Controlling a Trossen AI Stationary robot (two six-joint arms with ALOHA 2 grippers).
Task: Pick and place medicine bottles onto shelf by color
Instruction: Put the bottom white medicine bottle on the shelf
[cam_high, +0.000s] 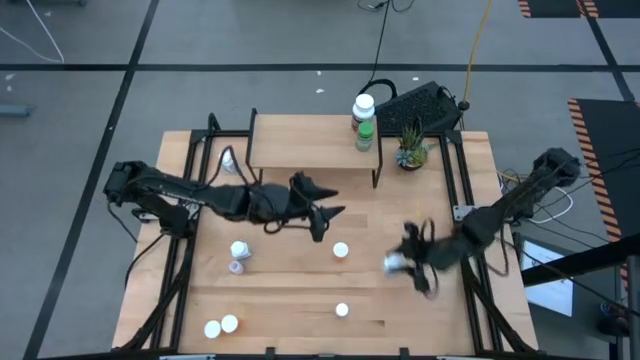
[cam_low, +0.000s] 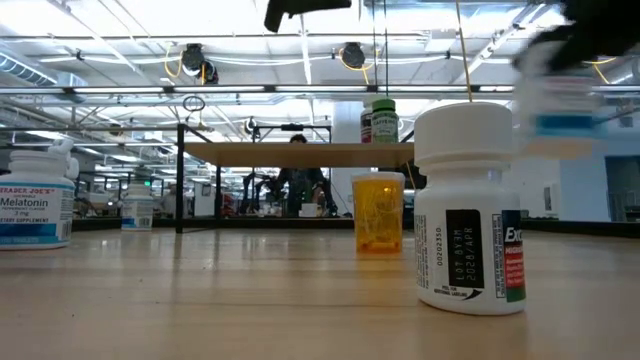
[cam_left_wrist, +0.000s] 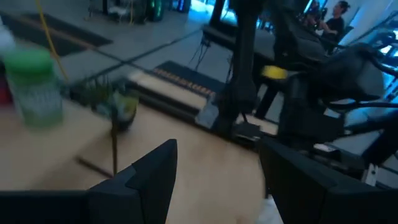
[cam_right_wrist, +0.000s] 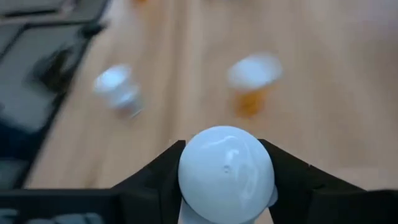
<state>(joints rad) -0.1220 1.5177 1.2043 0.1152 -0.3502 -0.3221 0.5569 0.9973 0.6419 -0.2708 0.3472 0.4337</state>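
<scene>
The right pincer (cam_right_wrist: 225, 186) clasps a white-capped bottle (cam_right_wrist: 225, 171) above the tabletop's (cam_high: 290, 290) right side, a light, rigid, slick thing best gripped around its body, while the left pincer (cam_high: 325, 205) hovers parted and empty near the shelf (cam_high: 310, 140).

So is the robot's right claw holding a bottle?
Yes. The right gripper has a white-capped bottle between its fingers, touching both.

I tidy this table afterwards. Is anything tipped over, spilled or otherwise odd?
One small bottle near the table's left side seems to lie on its side beside an upright one. Nothing looks spilled. The bottles on the shelf stand upright at its right end.
</scene>
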